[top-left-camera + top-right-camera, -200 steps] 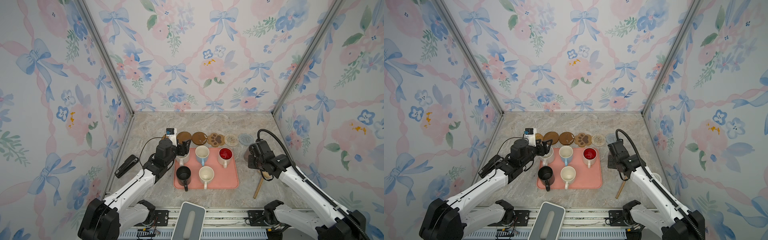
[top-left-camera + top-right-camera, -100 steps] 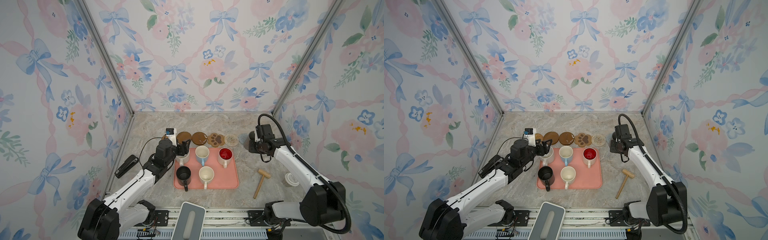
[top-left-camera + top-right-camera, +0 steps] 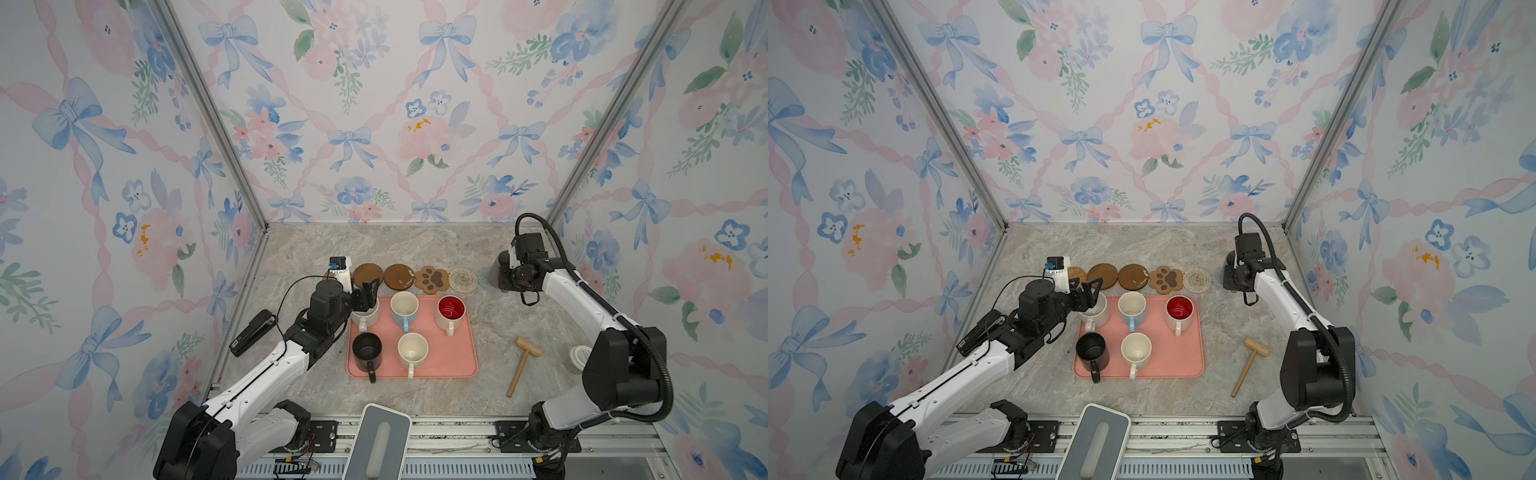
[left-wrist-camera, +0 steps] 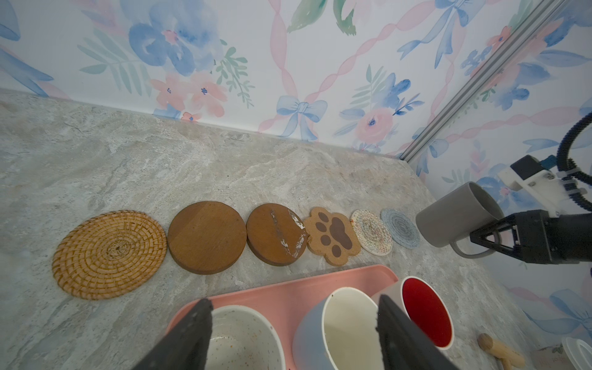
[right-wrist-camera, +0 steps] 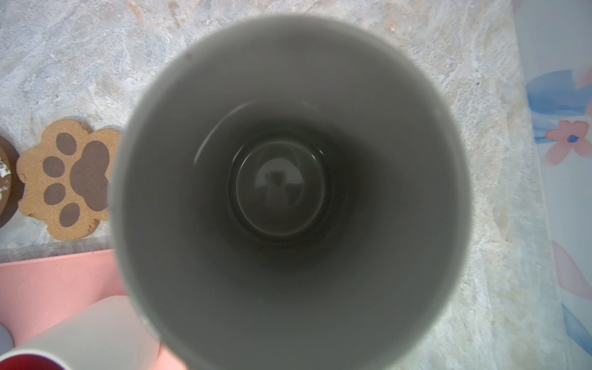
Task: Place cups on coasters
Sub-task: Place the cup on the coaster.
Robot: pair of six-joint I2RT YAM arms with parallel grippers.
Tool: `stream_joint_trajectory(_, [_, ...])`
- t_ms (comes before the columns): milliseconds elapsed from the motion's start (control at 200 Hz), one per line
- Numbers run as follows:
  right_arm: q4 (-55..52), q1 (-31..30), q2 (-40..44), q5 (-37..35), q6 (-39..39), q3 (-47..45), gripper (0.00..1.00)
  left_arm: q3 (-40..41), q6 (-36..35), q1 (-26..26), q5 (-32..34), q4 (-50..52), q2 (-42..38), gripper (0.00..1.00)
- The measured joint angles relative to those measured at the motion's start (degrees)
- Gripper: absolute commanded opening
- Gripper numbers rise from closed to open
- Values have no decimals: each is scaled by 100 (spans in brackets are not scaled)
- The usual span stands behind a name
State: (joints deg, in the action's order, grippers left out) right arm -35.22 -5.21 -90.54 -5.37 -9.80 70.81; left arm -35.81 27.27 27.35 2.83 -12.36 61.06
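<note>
Pinching the grey mug (image 4: 455, 214) by its handle, the right gripper (image 4: 493, 238) holds it tilted beside the light-blue coaster (image 4: 400, 227) near the back right corner of the worktop (image 4: 224, 166). Placing looks imminent and calls for levelling and centring the mug. The left gripper (image 4: 294, 307) stands open in the air above the mugs at the back left corner of the pink tray (image 4: 288, 285).

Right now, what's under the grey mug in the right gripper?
The light-blue woven coaster, partly: most of it shows, and the grey mug covers one edge. They don't touch.
</note>
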Motion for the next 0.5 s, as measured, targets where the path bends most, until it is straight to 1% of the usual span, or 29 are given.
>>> stream_joint_trajectory(500, [-4, 59, -861, 44, 157, 699, 0, 4, 0, 0, 42, 2, 2, 77])
